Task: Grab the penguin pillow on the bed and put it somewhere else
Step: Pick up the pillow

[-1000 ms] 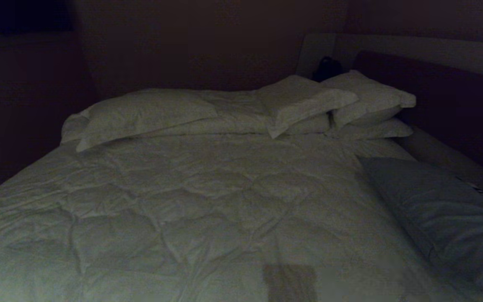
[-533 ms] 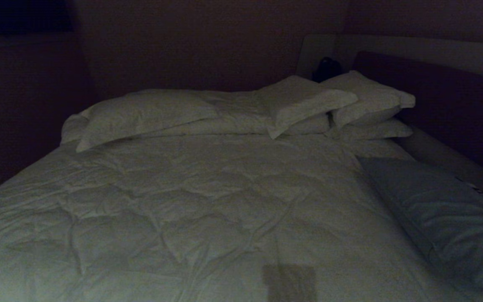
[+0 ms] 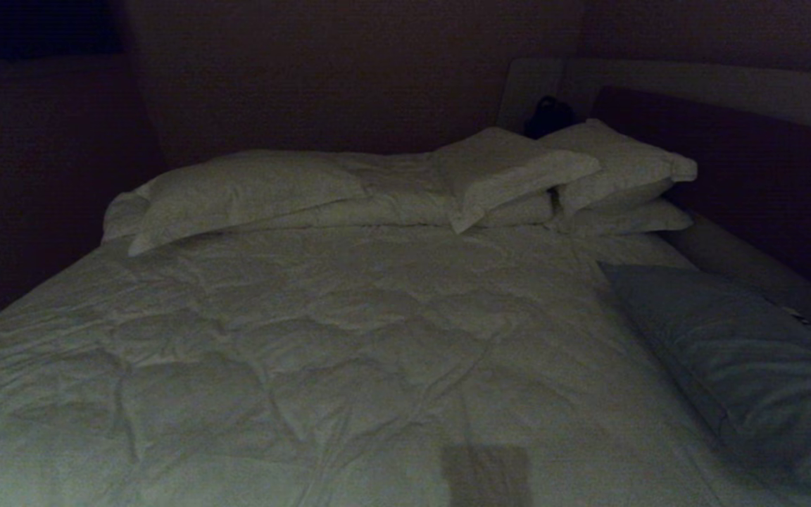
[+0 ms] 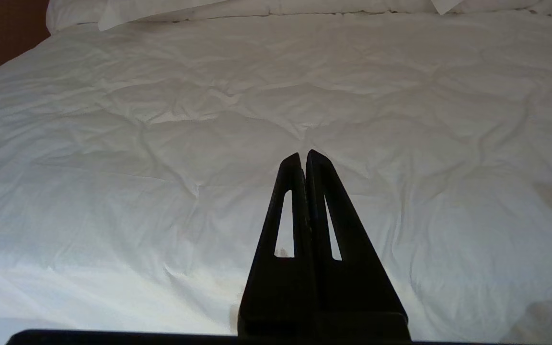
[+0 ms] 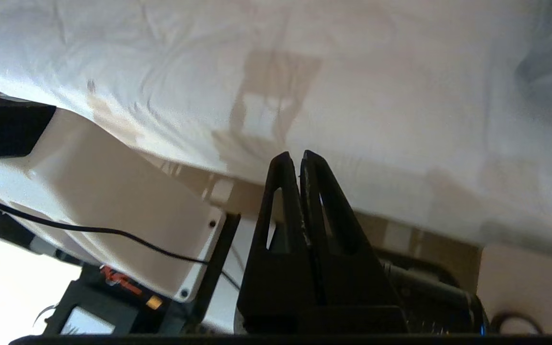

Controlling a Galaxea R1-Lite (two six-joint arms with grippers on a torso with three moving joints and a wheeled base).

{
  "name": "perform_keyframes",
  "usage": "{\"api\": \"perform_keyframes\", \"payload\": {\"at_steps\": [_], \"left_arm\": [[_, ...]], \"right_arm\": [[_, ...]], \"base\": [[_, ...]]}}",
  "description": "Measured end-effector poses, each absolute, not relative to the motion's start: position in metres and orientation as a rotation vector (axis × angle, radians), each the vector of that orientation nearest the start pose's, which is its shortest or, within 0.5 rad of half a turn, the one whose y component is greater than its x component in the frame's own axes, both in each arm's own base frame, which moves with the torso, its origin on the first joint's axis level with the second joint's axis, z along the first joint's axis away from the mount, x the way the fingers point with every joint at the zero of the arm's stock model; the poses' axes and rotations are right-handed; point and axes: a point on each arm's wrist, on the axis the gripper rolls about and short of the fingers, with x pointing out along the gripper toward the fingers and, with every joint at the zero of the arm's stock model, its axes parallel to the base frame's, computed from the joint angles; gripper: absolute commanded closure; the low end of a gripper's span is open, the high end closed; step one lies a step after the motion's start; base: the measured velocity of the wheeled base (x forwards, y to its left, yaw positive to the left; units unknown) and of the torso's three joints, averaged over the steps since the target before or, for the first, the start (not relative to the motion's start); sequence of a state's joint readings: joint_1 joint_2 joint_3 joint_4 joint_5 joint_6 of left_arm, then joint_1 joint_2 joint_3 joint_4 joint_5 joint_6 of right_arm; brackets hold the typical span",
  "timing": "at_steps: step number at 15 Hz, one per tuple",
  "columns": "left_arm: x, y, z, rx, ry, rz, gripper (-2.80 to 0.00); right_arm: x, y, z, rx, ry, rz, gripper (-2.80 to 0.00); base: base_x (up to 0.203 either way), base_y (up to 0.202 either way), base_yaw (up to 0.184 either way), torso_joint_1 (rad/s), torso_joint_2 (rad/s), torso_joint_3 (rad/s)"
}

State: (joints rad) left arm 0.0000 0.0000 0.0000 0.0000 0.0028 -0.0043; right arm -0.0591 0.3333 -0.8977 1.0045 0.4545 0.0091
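Starting on your left, the left gripper [image 4: 303, 155] hangs over bare duvet [image 3: 321, 338], fingers pressed together, far from the target. Across the bed [image 3: 60, 296], the penguin pillow [image 3: 736, 352] lies along the right edge, its long axis running toward the headboard [image 3: 729, 155]. Your right gripper [image 5: 294, 157], fingers also pressed together and empty, is the nearer one, low by the bed's near edge.

Both claws are matte black. The left claw [image 4: 303, 155] has two long tapering fingers, each pierced by a narrow slot. The right claw [image 5: 295, 157] is built the same way. Behind it sits a white body panel [image 5: 113, 201] with small dark screws at its corner, a thin black cable [image 5: 89, 230] crossing it, and red lettering [image 5: 120, 280] on black framing below.
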Motion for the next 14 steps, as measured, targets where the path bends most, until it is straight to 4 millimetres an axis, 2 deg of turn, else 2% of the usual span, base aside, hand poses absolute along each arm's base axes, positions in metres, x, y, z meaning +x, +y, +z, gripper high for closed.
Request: {"api": "perform_keyframes", "payload": {"at_steps": [6, 11, 14], "left_arm": [[-0.023, 0.0, 0.075, -0.005, 0.0, 0.002, 0.0], [-0.023, 0.0, 0.075, -0.004, 0.0, 0.003, 0.0], [-0.023, 0.0, 0.075, -0.004, 0.0, 0.003, 0.0]], "right_arm": [[-0.096, 0.015, 0.204, 0.112, 0.372, 0.386, 0.0], [-0.099, 0.005, 0.215, 0.057, 0.277, 0.424, 0.0], [-0.099, 0.003, 0.212, 0.04, 0.245, 0.384, 0.0]], "base": [[0.0, 0.0, 0.0, 0.0, 0.0, 0.0], [0.0, 0.0, 0.0, 0.0, 0.0, 0.0], [0.0, 0.0, 0.0, 0.0, 0.0, 0.0]]}}
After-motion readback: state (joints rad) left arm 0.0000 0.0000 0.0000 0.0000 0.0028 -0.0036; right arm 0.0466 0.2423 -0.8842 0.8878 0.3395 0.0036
